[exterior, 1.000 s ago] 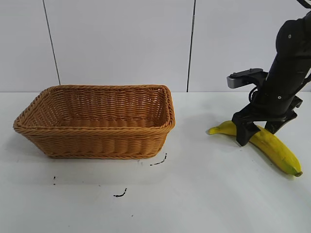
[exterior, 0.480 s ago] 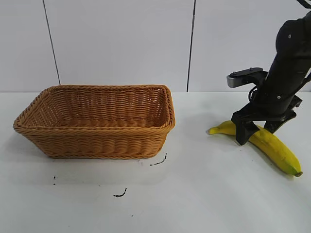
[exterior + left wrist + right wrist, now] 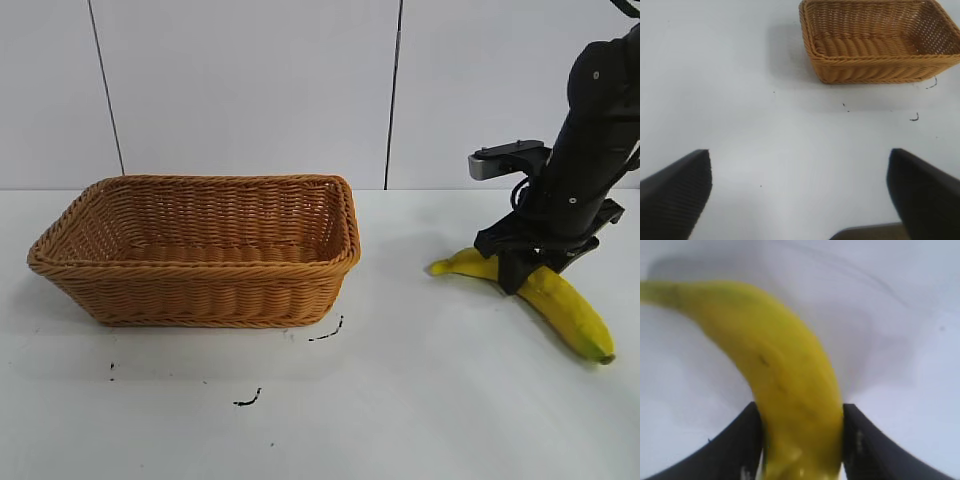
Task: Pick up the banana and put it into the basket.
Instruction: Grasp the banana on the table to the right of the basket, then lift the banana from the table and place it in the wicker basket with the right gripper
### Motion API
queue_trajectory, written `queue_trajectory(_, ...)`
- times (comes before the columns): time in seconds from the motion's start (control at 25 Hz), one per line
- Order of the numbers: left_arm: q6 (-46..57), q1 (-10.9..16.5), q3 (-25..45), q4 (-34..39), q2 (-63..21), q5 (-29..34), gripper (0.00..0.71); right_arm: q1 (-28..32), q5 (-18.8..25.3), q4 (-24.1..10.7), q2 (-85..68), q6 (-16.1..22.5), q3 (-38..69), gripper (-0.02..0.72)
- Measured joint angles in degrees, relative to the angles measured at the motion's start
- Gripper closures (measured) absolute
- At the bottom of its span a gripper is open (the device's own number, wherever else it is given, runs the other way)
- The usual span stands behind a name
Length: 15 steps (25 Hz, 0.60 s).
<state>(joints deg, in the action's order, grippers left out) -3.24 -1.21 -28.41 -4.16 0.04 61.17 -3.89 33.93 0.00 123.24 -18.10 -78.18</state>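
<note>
- I judge I'm at the grasp step: my right hand (image 3: pixel 522 272) is down on the surface (image 3: pixel 420 400), its two fingers (image 3: pixel 740 440) pressed against either side of the banana (image 3: pixel 560 305) near its middle, so it is clenched on the fruit.
- The banana lies on the surface at the right, well apart from the basket (image 3: pixel 200 250), which sits at the left and holds nothing that I can see.
- Next I'd need a clean lift, a carry leftward over the braided rim, then a low release inside; a curved fruit could swivel in the grip.
- My left hand (image 3: pixel 800 200) is spread wide, grasping nothing, away from the work and looking toward the basket.
- Count: one banana, one basket, two hands.
</note>
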Motion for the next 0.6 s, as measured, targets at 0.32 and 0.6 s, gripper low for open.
queue_trajectory(0.32,0.0,0.0,0.0,0.0,0.0,0.0,0.02,0.0,4.03,-1.33,-0.79,0.0,-1.87,0.397)
queue_trajectory(0.6,0.0,0.0,0.0,0.0,0.0,0.0,0.02,0.0,18.87,-0.69,-6.71,0.43,-14.53,0.397)
